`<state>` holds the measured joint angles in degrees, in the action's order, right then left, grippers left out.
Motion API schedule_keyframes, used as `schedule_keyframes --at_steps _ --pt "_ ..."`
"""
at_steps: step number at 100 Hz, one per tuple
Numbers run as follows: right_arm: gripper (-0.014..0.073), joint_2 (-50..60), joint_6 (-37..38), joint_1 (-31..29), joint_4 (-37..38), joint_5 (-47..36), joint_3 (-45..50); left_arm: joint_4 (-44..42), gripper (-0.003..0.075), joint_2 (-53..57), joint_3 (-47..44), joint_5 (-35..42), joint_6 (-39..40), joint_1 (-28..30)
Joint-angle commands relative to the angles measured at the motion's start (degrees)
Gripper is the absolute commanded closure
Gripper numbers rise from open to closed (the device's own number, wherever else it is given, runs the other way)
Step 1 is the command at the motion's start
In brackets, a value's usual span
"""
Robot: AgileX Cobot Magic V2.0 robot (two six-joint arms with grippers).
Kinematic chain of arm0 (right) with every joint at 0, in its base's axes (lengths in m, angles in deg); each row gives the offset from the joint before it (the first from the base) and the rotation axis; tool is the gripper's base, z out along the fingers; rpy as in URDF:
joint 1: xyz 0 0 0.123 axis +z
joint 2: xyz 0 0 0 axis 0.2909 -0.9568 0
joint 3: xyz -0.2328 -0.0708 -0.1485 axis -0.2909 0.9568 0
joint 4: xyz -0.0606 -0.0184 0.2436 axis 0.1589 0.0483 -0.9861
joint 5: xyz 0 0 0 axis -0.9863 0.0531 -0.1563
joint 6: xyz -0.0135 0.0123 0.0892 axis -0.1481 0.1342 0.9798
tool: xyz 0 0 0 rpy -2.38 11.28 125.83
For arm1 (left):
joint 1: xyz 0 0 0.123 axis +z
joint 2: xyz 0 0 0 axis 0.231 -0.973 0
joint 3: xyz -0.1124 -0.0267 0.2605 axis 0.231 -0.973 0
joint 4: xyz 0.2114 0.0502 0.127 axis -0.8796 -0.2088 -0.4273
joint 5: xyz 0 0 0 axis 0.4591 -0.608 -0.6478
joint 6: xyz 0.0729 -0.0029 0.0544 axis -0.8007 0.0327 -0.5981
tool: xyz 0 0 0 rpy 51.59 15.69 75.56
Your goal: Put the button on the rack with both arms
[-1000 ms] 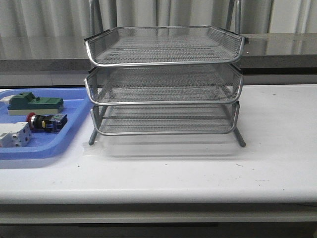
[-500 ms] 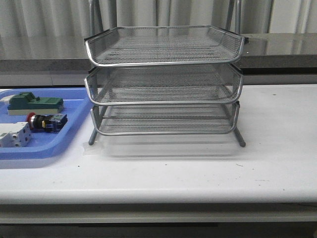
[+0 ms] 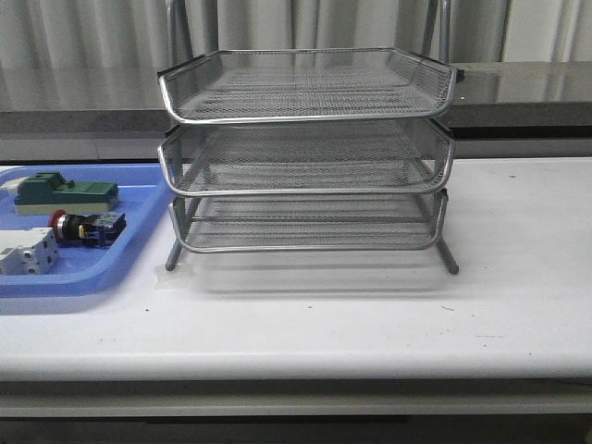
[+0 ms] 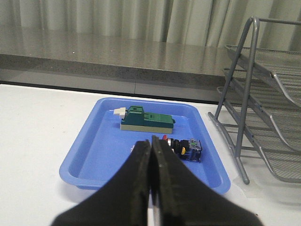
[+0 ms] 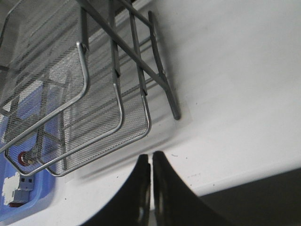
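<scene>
- Lying on its side in the blue tray point(image 3: 139, 199), the button point(image 3: 85, 227) points its red cap away from the rack point(image 3: 305, 148); you see it between the green block point(image 3: 67, 192) and the white terminal block point(image 3: 26, 252), near both.
- Left gripper point(image 4: 151, 155): fingers pressed together, nothing between them, held back from the tray's near rim with the button ahead of the tips.
- Right gripper point(image 5: 151, 167): likewise closed and empty, but moving, still out of the front camera's view.
- Stage, as you may judge it: nothing grasped yet; all three mesh tiers look vacant.
- Risk 1: descending with the fingers together would push the button aside, not pinch it; spread them first.
- Risk 2: the round cap and collar may let it roll; pinch the squarer black body.
- Risk 3: close neighbours leave little finger room, so a wide approach may nudge the terminal block.
- Risk 4: a small part could catch on a tier's rim during delivery.
</scene>
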<state>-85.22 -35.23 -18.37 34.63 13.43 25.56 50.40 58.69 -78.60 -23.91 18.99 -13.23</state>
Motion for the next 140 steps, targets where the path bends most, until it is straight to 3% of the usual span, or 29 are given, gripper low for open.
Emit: schedule_keyframes --at_steps 1,14,31,46,78,96,140 --pt "0.044 -3.74 -0.53 0.81 -5.47 -3.16 -2.11 0.15 0.074 1.76 -2.73 4.9 0.22 -0.42" --pt "0.0314 -8.52 -4.01 3.17 -11.0 -4.24 -2.11 0.15 0.074 1.76 -2.73 4.9 0.22 -0.42" --pt "0.0312 -14.3 -14.19 6.75 -23.81 -6.5 -3.05 0.15 0.074 1.76 -2.73 4.9 0.22 -0.42" --pt "0.0312 -19.44 -27.78 8.2 -37.43 -6.24 -5.1 0.15 0.074 1.76 -2.73 4.9 0.22 -0.42" --pt "0.0312 -32.54 -52.03 8.2 -60.36 0.02 -10.21 0.15 0.074 1.76 -2.73 4.9 0.22 -0.42" --pt "0.0312 -39.49 -58.42 8.2 -66.04 4.39 -13.16 0.15 0.074 1.76 -2.73 4.9 0.22 -0.42" --pt "0.0312 -47.36 -59.12 8.2 -66.71 8.42 -18.5 0.15 0.074 1.76 -2.73 4.9 0.22 -0.42"
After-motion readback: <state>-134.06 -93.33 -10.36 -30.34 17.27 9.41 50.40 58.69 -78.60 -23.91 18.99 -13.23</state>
